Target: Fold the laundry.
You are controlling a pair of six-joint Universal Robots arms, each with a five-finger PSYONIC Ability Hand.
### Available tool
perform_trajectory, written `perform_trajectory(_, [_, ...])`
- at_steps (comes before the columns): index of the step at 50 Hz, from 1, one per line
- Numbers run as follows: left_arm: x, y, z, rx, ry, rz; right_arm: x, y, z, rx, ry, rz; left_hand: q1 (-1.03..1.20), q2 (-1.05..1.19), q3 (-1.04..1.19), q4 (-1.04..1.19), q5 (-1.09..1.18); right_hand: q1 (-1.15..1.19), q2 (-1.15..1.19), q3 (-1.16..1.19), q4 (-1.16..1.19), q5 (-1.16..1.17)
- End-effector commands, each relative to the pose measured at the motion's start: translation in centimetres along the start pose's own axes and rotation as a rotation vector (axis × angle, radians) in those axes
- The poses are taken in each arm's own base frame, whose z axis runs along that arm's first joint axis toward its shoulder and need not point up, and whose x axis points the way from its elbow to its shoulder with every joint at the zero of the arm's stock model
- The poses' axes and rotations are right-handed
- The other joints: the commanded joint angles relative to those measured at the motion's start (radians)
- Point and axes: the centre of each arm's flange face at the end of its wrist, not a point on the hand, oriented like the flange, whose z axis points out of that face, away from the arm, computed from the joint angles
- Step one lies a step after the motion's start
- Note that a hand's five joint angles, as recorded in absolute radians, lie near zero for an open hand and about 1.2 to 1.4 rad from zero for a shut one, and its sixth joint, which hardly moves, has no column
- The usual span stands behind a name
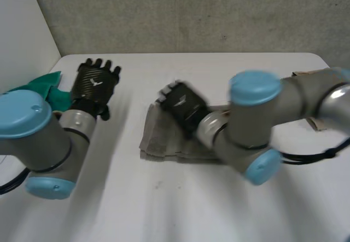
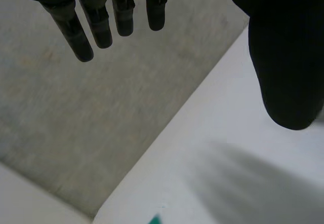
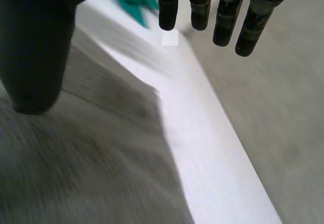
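Nearest: both arms, left arm (image 1: 41, 138) and right arm (image 1: 257, 116), over bare white worktop (image 1: 164, 209).

Next, the grey cloth (image 1: 161, 138), mid-worktop, lying flat. It's folded into a stacked rectangle, with layers showing along the near edge. Long axis runs side to side across the worktop. Its left short end is free and slants slightly; its right end is hidden under the right arm. Fabric is plain grey with a coarse weave, no print.

Right hand (image 1: 180, 104) is over the cloth's far-left part, released. In the right wrist view the fingers (image 3: 223, 16) are straight and reach past the cloth edge over the worktop, with the thumb (image 3: 35, 57) above the fabric, nothing gripped. Can't tell if it touches the cloth.

Left hand (image 1: 97, 84) is further out at the left side, well apart from the grey cloth. It's released too, fingers (image 2: 96, 24) straight and empty.

Green cloth (image 1: 48, 82) is bunched just beside the left hand, at the worktop's left edge.

Tan item (image 1: 315, 124) at the right side is mostly behind the right arm; can't tell what it is.

Farthest: grey wall (image 1: 191, 12).
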Motion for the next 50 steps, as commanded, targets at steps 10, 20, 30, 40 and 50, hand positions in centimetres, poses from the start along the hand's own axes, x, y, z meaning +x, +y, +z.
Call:
perform_trajectory(10, [8.6, -1.4, 1.9, 0.068, 0.18, -0.163, 4.9, 9.0, -8.5, -0.357, 0.219, 0.485, -0.004, -0.02, -0.029, -0.022, -0.038, -0.027, -0.047, -0.041, -0.061, -0.063])
perform_trajectory(20, [9.5, -0.4, 1.3, -0.002, 0.217, -0.153, 4.7, 12.5, -8.3, -0.416, 0.237, 0.393, -0.004, -0.02, -0.029, -0.022, -0.038, 1.193, 1.173, 1.179, 1.159, 1.157])
perform_trajectory(30, [5.6, -1.6, -0.6, -0.037, 0.175, -0.15, 10.0, 9.6, -8.6, -0.404, 0.36, 0.015, -0.007, -0.023, -0.032, -0.025, -0.041, 1.194, 1.175, 1.181, 1.161, 1.159])
perform_trajectory(40, [3.0, -2.1, -1.0, -0.037, 0.118, -0.155, 0.1, -0.6, -3.8, -0.086, 0.117, -0.228, -0.007, -0.023, -0.032, -0.025, -0.041, 1.194, 1.175, 1.181, 1.161, 1.159])
perform_trajectory(50, [2.4, -2.7, -0.4, -0.009, 0.095, -0.163, -7.2, -1.3, -3.8, -0.012, -0.139, -0.179, -0.01, -0.026, -0.035, -0.028, -0.044, -0.02, -0.039, -0.034, -0.053, -0.055])
